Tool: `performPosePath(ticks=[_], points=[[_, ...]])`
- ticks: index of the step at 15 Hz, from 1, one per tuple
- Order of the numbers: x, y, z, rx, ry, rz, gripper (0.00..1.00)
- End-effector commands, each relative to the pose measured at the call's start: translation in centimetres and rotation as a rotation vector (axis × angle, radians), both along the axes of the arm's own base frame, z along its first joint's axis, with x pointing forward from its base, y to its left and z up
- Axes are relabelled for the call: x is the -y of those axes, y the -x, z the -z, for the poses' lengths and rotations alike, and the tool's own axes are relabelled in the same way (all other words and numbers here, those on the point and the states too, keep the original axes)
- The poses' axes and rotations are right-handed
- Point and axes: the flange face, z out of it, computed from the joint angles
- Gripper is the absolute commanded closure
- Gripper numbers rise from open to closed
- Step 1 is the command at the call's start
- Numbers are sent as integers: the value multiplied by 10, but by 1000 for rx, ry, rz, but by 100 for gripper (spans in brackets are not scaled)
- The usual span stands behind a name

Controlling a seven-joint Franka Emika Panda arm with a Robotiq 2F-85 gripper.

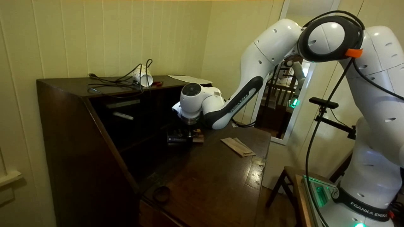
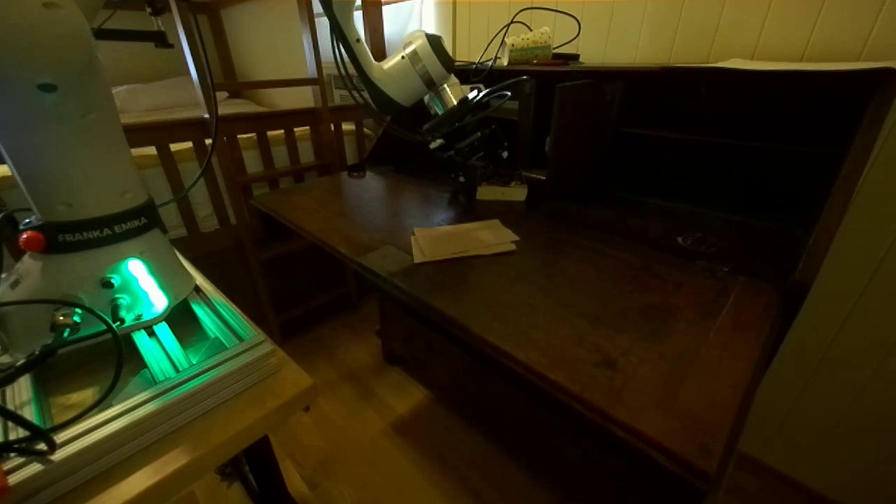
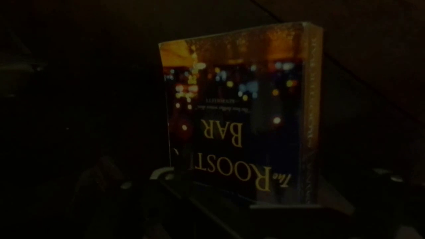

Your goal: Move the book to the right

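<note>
Dark shelves (image 2: 735, 142), glossy counter (image 1: 205, 186) running out from them, then the gripper (image 1: 190, 135) pointing down near the shelves; it's wide open. The book (image 3: 232, 99) is right at it on the counter, lying flat I think. Looks like a chunky paperback, so probably light, bit bendy, slick, tough enough. I'd squeeze gently across the width, spine (image 3: 311, 113) to opposite edge.

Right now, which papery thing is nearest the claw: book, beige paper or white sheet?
The Rooster Bar book, right by the gripper; the beige paper lies apart on the desk, the white sheet up top.
</note>
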Motion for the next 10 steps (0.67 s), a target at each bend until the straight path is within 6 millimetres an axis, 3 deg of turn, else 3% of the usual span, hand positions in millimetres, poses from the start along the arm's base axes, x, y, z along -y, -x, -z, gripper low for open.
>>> performPosePath(ticks=[1, 4, 5, 6, 10], points=[[0, -3, 4, -12, 8, 0, 0], [1, -7, 11, -13, 21, 12, 0], [2, -8, 9, 1, 23, 24, 6], [5, -8, 7, 6, 18, 32, 26], [17, -8, -2, -1, -27, 78, 55]])
